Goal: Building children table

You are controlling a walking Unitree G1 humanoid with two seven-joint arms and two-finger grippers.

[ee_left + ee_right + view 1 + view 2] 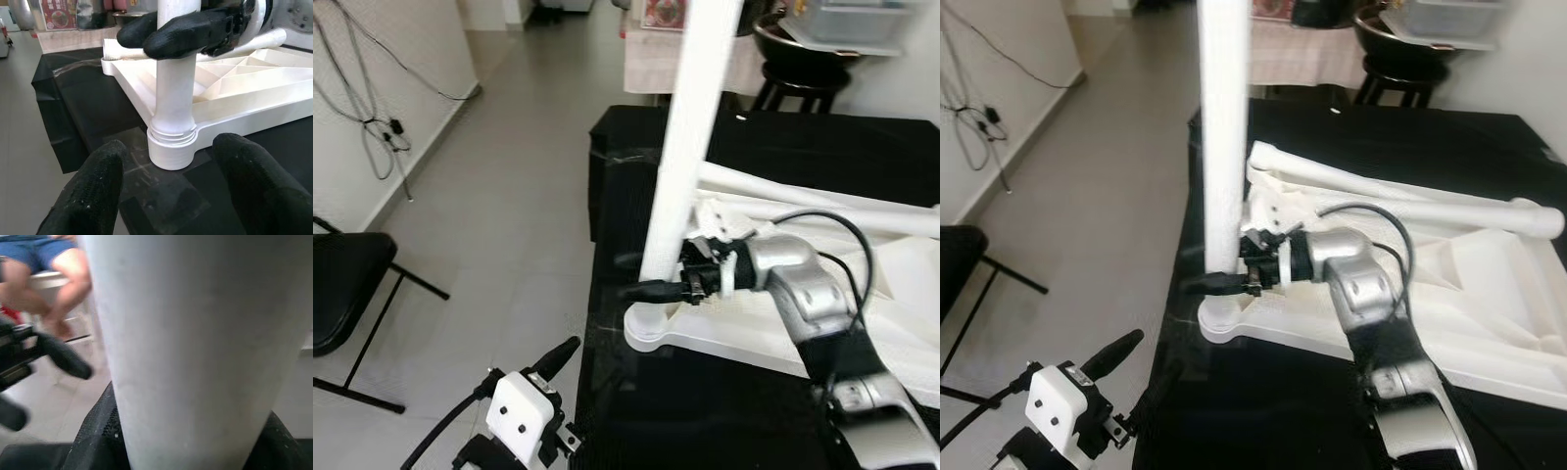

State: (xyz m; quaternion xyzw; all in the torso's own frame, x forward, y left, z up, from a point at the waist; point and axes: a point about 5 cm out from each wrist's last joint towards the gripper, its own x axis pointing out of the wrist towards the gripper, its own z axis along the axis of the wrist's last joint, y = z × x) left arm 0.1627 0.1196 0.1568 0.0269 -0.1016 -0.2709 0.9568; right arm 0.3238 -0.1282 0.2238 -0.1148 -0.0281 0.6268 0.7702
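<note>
Nearest the head camera, the left pincer (570,350) is held low with fingers apart, aimed at the corner socket (171,147). Beyond it, the right pincer (651,290) is clamped around the white table leg (690,137), just above the socket of the upturned tabletop (1489,294) on the black surface (705,411). Stiff, light, smooth plastic is judged; a low grip is best taken for twisting.

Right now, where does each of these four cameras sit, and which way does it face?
Left eye: on the head, looking down at the upright table leg; right claw grips it.
Right eye: beside it, same scene; left claw shows low.
Left wrist: looks past open fingers at the leg's socket.
Right wrist: pressed against the leg.
All four share the leg.
</note>
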